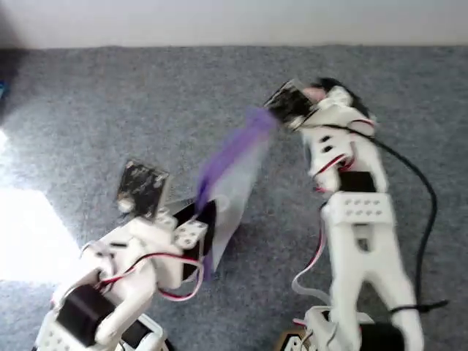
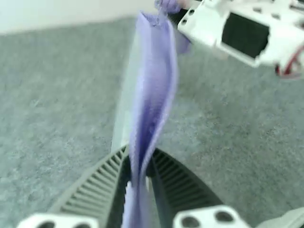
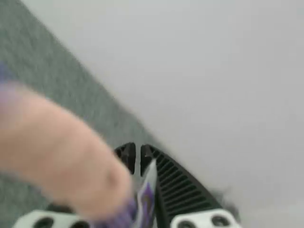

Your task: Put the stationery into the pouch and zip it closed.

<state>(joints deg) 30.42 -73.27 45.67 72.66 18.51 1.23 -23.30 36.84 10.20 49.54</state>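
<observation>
a: where's the pouch point(image 1: 232, 175)?
b: held up over the grey table point(image 1: 95, 102), strung between the two arms, with its purple zip edge running from one to the other.
a: who's got which end?
b: the left gripper point(image 2: 137, 159) is pinched tight on the lower end. the right gripper point(image 3: 138, 154) is nearly closed on the far end, with purple poking out between its fingers.
a: and that pink thing point(image 3: 57, 161) beside it?
b: too blurry, i can't tell.

Overhead, wrist close-ups, pouch point(image 1: 235, 186) probably shared
</observation>
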